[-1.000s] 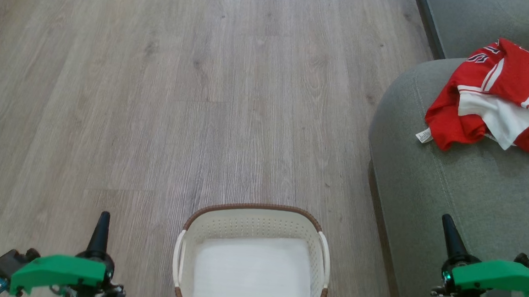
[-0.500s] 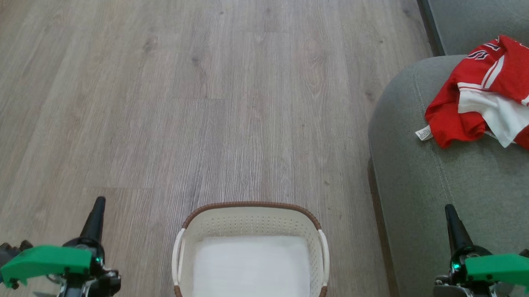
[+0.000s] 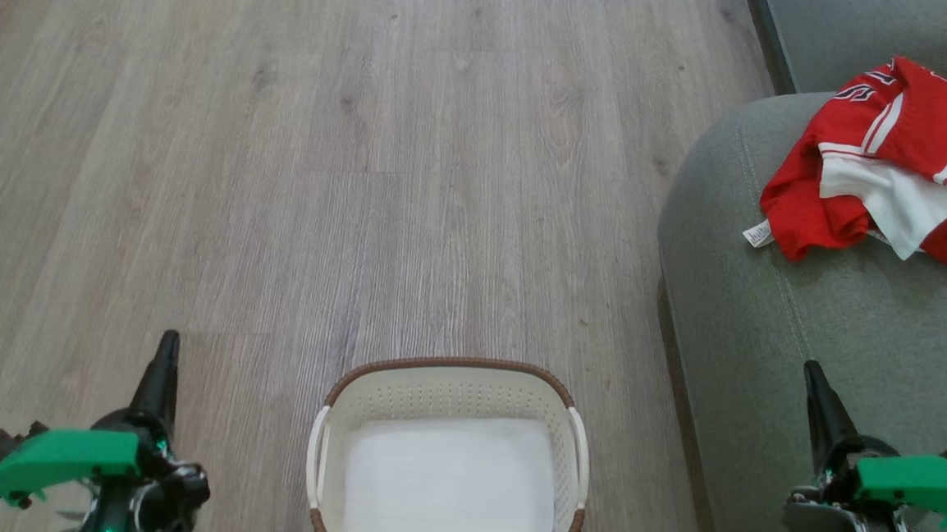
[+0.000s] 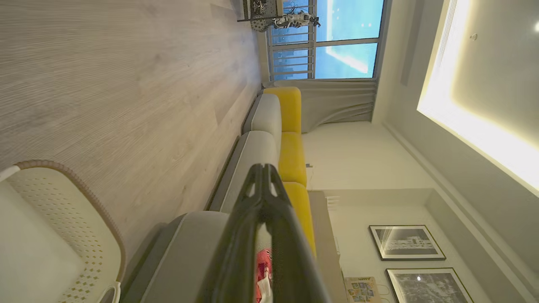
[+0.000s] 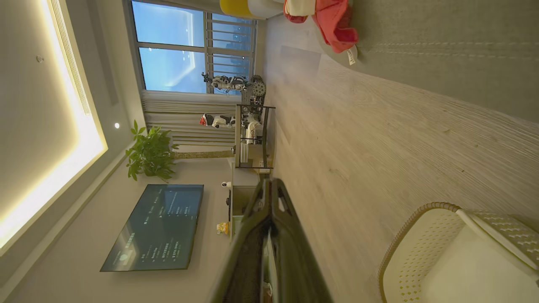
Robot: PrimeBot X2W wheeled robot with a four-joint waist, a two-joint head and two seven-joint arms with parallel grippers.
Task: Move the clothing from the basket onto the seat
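Head view bright, even, sharp; basket [image 3: 449, 392] interior washes out white. Wrist views bend at edges; ceiling cove light [image 4: 476, 130] glares.

Left hand [image 3: 161, 366] and right hand [image 3: 819, 398] sit low at either side (fingers pressed together), pointing forward.

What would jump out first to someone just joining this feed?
The red-and-white clothing heaped on the grey-green seat at the head view's upper right stands out first. Next, the white basket with its brown rim sits empty on the wood floor at bottom centre. It is flanked by the left end effector and the right end effector, both shut and holding nothing.
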